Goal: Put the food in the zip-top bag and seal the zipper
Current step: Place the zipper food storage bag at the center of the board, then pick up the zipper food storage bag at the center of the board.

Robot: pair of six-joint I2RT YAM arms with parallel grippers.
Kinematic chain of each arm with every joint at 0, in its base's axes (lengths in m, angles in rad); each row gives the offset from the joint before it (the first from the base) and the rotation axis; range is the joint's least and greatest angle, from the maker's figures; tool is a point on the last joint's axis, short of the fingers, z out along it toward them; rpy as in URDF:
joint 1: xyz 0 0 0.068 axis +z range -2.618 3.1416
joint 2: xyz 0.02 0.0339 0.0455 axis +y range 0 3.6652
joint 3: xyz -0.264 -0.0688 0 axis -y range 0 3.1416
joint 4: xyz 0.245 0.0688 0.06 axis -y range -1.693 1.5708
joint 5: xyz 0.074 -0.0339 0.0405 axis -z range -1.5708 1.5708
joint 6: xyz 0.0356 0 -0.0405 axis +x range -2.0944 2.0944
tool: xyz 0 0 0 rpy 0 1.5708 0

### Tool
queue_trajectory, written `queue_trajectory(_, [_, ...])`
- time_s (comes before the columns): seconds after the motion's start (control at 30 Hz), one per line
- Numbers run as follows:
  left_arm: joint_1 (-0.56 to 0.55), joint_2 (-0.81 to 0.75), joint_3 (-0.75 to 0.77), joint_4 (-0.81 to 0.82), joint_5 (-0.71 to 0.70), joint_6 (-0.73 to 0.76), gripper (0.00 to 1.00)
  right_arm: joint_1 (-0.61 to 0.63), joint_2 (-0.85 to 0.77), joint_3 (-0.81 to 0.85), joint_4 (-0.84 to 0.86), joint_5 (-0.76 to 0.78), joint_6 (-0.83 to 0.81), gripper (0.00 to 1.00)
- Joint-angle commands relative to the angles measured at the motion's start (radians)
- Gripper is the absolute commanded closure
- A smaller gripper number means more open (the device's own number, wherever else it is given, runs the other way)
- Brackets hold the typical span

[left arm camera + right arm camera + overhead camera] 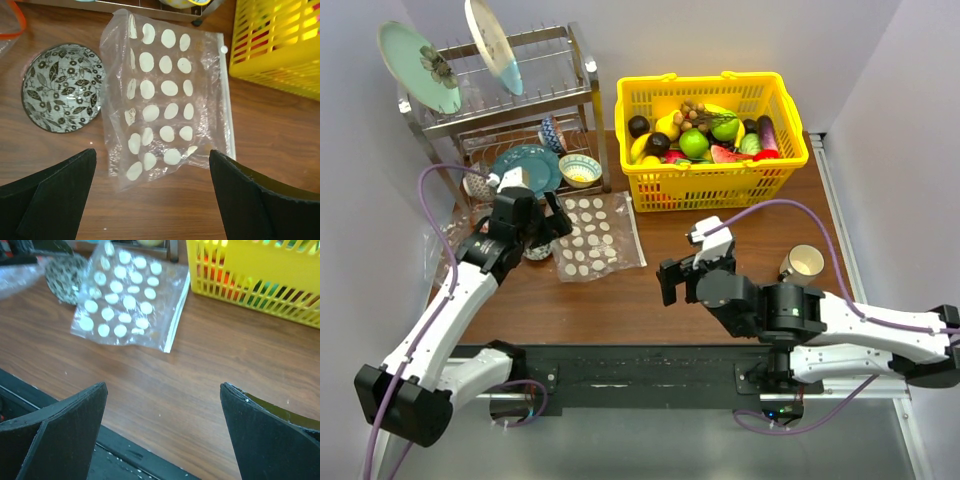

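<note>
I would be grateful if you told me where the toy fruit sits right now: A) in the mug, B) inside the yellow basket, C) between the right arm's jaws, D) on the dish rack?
B: the top view shows the toy fruit piled inside the yellow basket, while the right gripper has its jaws open over bare table with nothing between them.

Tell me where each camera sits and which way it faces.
Top external: above and behind the arms, looking down on the table, basket and both arms.
Left wrist: on the left arm, looking down at the dotted plastic and bowl; its open fingers show.
Right wrist: on the right arm, tilted down across the table; its open fingers show.
Both wrist views share the dotted plastic and the basket.
</note>
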Motion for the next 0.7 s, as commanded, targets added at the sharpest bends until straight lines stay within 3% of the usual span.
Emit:
queue_trajectory(0.0, [-0.042,0.033,0.051,-0.001,-0.005,0.161,0.00,-0.054,0.055,0.037,-0.043,-0.050,0.061,0.01])
queue_trajectory(0.1, [-0.116,0.088,0.047,0.030,-0.014,0.135,0.02,-0.104,0.069,0.041,-0.057,-0.095,0.083,0.01])
queue_trajectory(0.27, [-0.271,0.207,0.060,0.128,-0.094,0.086,0.13,-0.120,0.029,0.009,-0.033,-0.093,0.098,0.01])
queue_trajectory(0.4, [-0.387,0.382,0.148,0.187,-0.189,0.071,0.15,-0.121,-0.014,-0.005,-0.032,-0.080,0.106,0.01])
queue_trajectory(0.67, [-0.454,0.721,0.300,0.252,-0.344,0.045,0.18,-0.121,-0.092,-0.020,-0.066,-0.055,0.124,0.01])
